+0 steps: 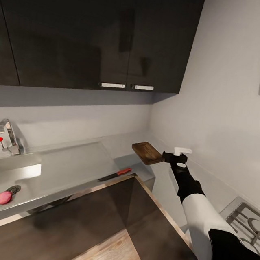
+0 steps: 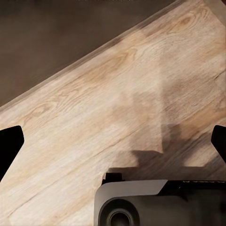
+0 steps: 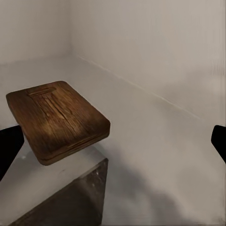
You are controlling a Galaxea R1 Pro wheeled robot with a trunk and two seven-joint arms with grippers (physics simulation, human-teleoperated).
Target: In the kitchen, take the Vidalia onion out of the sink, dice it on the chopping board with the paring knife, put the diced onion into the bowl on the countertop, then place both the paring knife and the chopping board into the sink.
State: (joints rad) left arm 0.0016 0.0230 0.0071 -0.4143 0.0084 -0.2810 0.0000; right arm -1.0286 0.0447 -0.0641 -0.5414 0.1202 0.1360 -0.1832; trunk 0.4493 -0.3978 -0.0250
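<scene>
Nearest, the left gripper [image 2: 113, 141] hangs spread over wood floor [image 2: 117, 94], idle. Farther on, the right gripper [image 3: 113, 141] is spread too, beside the chopping board [image 1: 147, 153] in the countertop's [image 1: 116, 142] back corner. The board appears to overhang an edge there, so a nudge could tip it. The paring knife [image 1: 115, 175] lies at the front edge; the onion [image 1: 3, 198] lies in the sink [image 1: 13, 172].

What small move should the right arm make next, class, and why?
Probably ease the right gripper forward so its fingers straddle the chopping board's near edge, then close. In the right wrist view the fingers stand wide apart with the board between and ahead of them, not yet gripped.
</scene>
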